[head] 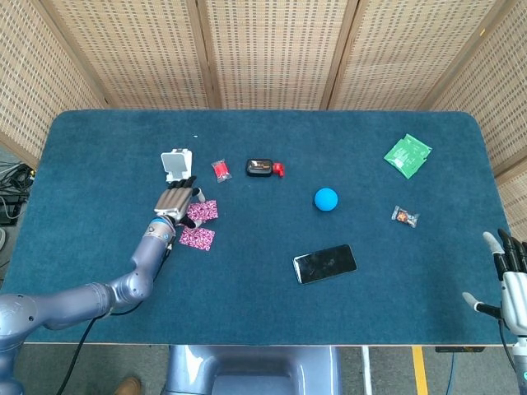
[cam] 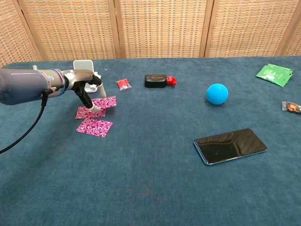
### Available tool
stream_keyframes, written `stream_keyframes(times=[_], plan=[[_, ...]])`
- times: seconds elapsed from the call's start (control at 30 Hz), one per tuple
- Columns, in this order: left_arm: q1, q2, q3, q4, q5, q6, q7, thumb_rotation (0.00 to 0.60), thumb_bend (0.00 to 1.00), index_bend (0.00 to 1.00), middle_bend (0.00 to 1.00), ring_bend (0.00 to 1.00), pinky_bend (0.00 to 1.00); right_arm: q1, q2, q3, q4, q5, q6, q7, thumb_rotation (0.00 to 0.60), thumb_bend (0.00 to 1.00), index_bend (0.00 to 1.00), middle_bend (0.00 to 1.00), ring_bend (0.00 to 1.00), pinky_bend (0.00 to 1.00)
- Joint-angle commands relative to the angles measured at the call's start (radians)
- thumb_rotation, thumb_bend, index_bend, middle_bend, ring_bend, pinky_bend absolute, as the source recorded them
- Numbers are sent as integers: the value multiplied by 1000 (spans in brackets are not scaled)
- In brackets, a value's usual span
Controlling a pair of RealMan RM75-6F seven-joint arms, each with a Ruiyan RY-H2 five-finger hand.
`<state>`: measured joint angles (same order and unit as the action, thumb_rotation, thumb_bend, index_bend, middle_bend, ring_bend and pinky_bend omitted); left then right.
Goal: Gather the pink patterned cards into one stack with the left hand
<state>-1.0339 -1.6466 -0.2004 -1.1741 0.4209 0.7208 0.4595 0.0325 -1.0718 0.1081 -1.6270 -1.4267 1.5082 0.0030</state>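
My left hand (cam: 86,91) is low over the table's left side, its fingertips (cam: 96,107) down on the left edge of a pink patterned card (cam: 109,101); it looks pinched there. That card (head: 204,211) overlaps a second pink card (cam: 84,113), most of which the hand hides in the head view. Just in front, a third pink card (cam: 95,127) lies flat and apart from the other two (head: 198,239). My right hand (head: 510,276) hangs off the table's front right corner, fingers spread and holding nothing.
A white stand (head: 175,164) is right behind the left hand. Further right sit a red sweet (head: 221,169), a black case with a red tag (head: 260,167), a blue ball (head: 326,198), a phone (head: 325,263), a green packet (head: 408,155) and a small wrapped sweet (head: 404,216).
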Motion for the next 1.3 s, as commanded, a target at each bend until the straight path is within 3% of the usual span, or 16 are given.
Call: stream_keyframes(times=[0.03,0.6,0.9,1.3], plan=[[15,9,8,-8,19,-1,-16,600,302,698,0,0,0,-1,1,-1,-1,-3,1,1,600,0,0,0,0,0],[45,24,19,15,67,-12,-56,600,302,694,0,0,0,-4,1,-4,-8,-11,12,-9,600,0,0,0,0,0],[51,10,51,50,79,-18,-32,600,302,687,0,0,0,-5,3,-5,-8,-10,10,-5,600,0,0,0,0,0],[33,-26,40,77,67,-22,-12,600,298,651,0,0,0,-6,3,-3,-9,-7,12,-6,600,0,0,0,0,0]])
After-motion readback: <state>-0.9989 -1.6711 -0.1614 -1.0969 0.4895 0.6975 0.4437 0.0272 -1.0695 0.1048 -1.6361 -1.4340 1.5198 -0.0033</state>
